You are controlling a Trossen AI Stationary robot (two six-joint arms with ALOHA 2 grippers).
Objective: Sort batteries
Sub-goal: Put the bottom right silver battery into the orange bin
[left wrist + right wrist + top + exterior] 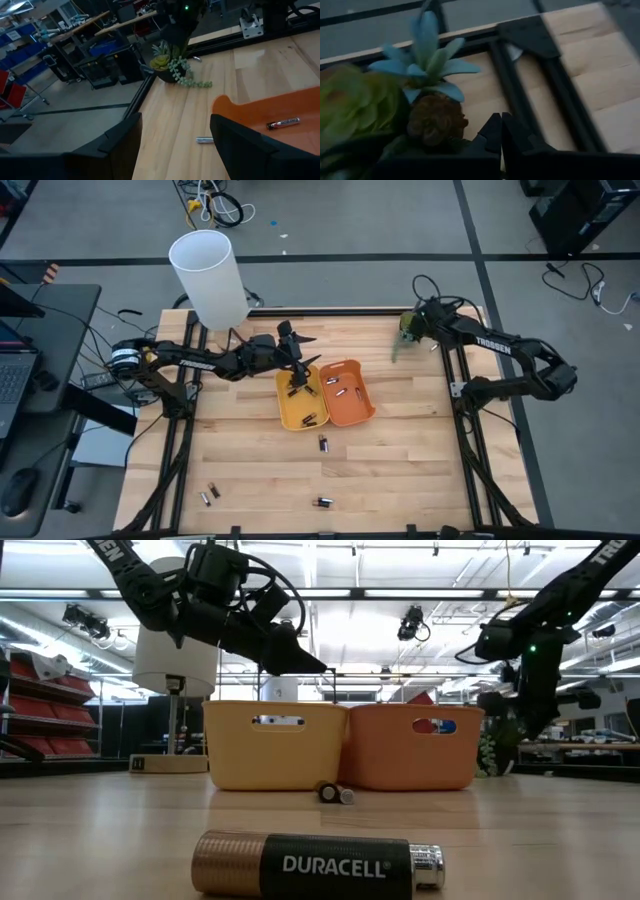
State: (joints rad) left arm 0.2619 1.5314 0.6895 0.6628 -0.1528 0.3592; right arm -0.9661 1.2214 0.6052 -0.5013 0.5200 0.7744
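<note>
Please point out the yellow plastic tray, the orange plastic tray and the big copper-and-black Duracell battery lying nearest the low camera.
Yellow plastic tray (275,755), low view, front wall.
Orange plastic tray (410,755), low view, front wall.
Copper-and-black Duracell battery (318,864), low view, middle of its label.

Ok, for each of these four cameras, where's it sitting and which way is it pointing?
High: overhead, straight down on the table, both arms, yellow tray, orange tray.
Low: table height, level past a Duracell battery at both trays.
Left wrist: past the open left gripper toward the orange tray and plant.
Right wrist: over the shut right gripper at the plant.
Both wrists share the plant.
</note>
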